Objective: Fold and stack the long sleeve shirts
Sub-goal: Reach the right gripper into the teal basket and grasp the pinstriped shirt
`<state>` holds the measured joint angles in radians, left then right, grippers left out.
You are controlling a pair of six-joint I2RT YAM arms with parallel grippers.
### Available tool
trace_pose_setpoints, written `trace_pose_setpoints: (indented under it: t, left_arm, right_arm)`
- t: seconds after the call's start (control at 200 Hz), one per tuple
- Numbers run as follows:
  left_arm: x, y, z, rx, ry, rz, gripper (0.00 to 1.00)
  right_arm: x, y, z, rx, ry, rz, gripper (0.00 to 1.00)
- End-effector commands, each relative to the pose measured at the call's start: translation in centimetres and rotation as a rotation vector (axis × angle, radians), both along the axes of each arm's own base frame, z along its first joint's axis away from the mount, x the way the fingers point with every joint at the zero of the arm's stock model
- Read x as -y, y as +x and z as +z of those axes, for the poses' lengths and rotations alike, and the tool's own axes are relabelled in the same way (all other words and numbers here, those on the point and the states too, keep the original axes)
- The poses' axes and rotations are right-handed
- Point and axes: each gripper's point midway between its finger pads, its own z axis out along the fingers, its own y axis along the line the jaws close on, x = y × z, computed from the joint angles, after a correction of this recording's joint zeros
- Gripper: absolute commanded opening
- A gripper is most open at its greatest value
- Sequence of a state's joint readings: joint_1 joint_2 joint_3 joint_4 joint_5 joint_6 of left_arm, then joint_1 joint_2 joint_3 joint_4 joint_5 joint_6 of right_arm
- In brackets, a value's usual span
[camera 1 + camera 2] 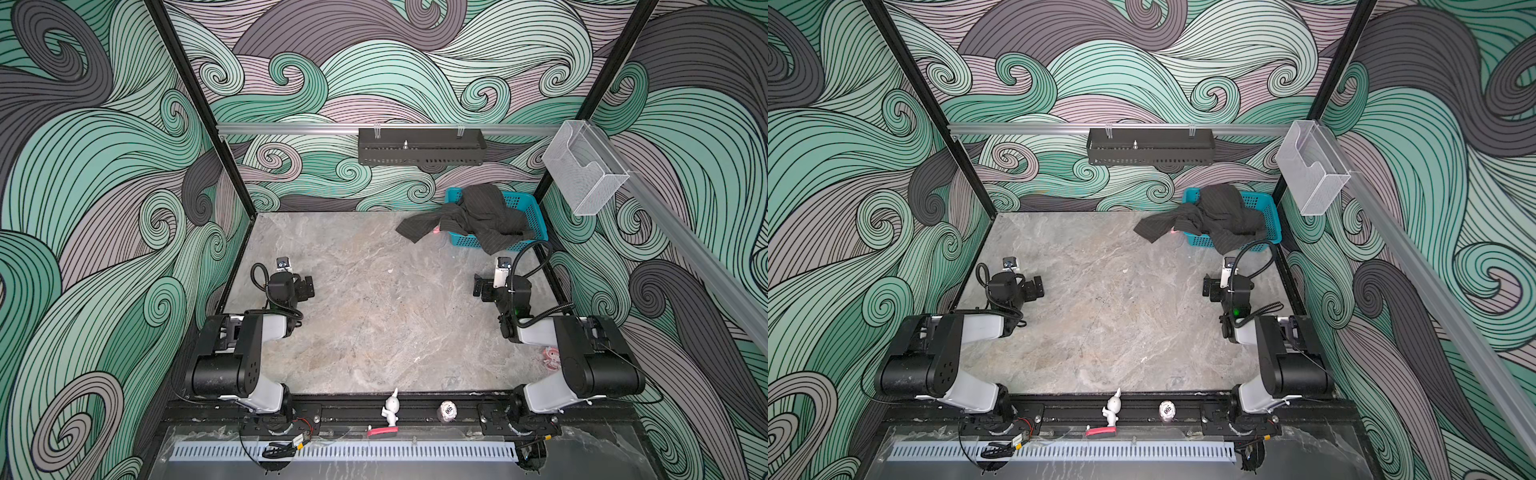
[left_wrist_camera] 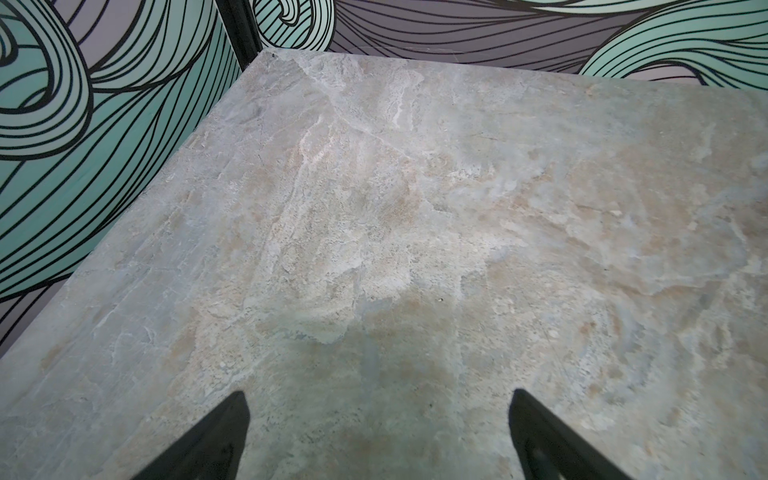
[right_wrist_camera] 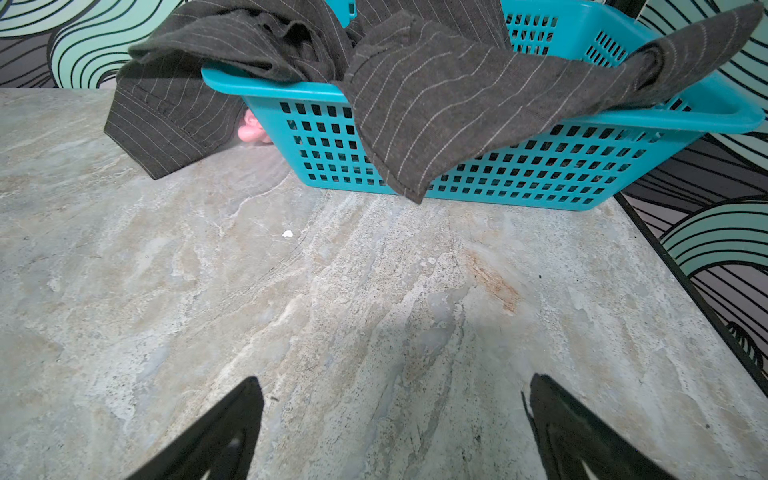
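A dark pinstriped long sleeve shirt [image 1: 473,214] [image 1: 1214,214] lies crumpled in a teal basket [image 1: 534,222] [image 1: 1271,216] at the table's far right corner. One part spills left onto the table and another hangs over the front rim. In the right wrist view the shirt [image 3: 436,95] drapes over the basket [image 3: 540,166] ahead of my right gripper [image 3: 397,378], which is open and empty. My left gripper [image 2: 378,394] is open over bare table. In both top views the left gripper [image 1: 306,286] [image 1: 1035,286] and right gripper [image 1: 479,286] [image 1: 1208,286] point forward, far apart.
A small pink object [image 3: 251,131] [image 1: 436,231] sits against the basket's left side under the cloth. A black wire tray [image 1: 419,145] and a white wire-mesh box [image 1: 582,170] hang on the rails. A white figurine [image 1: 390,407] and small ball [image 1: 448,410] stand at the front edge.
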<state>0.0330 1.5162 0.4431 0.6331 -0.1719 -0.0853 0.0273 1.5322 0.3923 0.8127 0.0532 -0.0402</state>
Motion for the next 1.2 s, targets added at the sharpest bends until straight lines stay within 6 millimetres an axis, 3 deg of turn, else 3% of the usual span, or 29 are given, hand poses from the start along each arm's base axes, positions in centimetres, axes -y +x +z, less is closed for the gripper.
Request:
trace_pose_setpoints:
  t: [0.0, 0.155, 0.22, 0.305, 0.325, 0.395, 0.481, 0.576, 0.636, 0.721, 0.806, 1.056, 1.096, 1.196]
  left_arm:
    - [-0.6, 1.0, 1.3, 0.045, 0.018, 0.015, 0.99]
    - [-0.6, 1.0, 1.4, 0.047, 0.019, 0.014, 0.99]
    - [-0.5, 1.1, 2.1, 0.066, 0.035, -0.002, 0.99]
    - [-0.7, 1.8, 5.4, 0.053, 0.109, 0.038, 0.99]
    - [-0.8, 1.8, 7.3, 0.059, 0.098, 0.062, 0.99]
    - [-1.5, 2.2, 10.9, -0.004, -0.038, 0.194, 0.97]
    - [0.1, 3.4, 14.2, -0.078, -0.115, 0.142, 0.96]
    - [1.5, 3.2, 16.9, -0.134, -0.170, 0.090, 0.96]
    - [2.5, 3.0, 17.6, -0.151, -0.195, 0.043, 0.96]
    - [4.0, 2.5, 18.2, -0.138, -0.288, 0.006, 0.98]
    - [5.6, 2.0, 18.1, -0.168, -0.353, -0.029, 0.99]
    - [8.4, 0.3, 15.9, -0.317, -0.379, -0.084, 0.99]
    - [9.0, 0.5, 14.8, -0.354, -0.381, -0.096, 0.99]
    - [10.3, 0.3, 14.5, -0.377, -0.381, -0.128, 0.99]
  right_arm:
    - [0.1, 0.7, 1.0, 0.039, 0.008, -0.016, 1.00]
    - [0.0, 0.7, 0.9, 0.036, 0.011, -0.015, 1.00]
    - [-0.3, 0.9, 1.9, 0.066, 0.005, 0.004, 1.00]
    - [-0.5, 0.5, 4.8, 0.027, -0.085, -0.053, 1.00]
    - [-0.6, 0.5, 5.9, 0.031, -0.095, -0.071, 1.00]
    - [0.0, 0.3, 10.7, 0.113, 0.035, -0.172, 1.00]
    - [0.2, 0.4, 14.7, 0.090, 0.162, -0.241, 1.00]
    - [0.1, 1.6, 17.1, -0.034, 0.187, -0.271, 1.00]
    - [0.3, 2.9, 18.2, -0.113, 0.202, -0.292, 1.00]
    - [0.4, 5.2, 18.8, -0.202, 0.260, -0.290, 1.00]
    - [0.7, 8.0, 18.2, -0.292, 0.278, -0.306, 1.00]
    - [2.1, 15.4, 12.6, -0.540, 0.276, -0.347, 1.00]
    - [2.2, 16.1, 11.7, -0.568, 0.271, -0.349, 1.00]
    - [2.3, 17.9, 9.7, -0.602, 0.274, -0.348, 1.00]
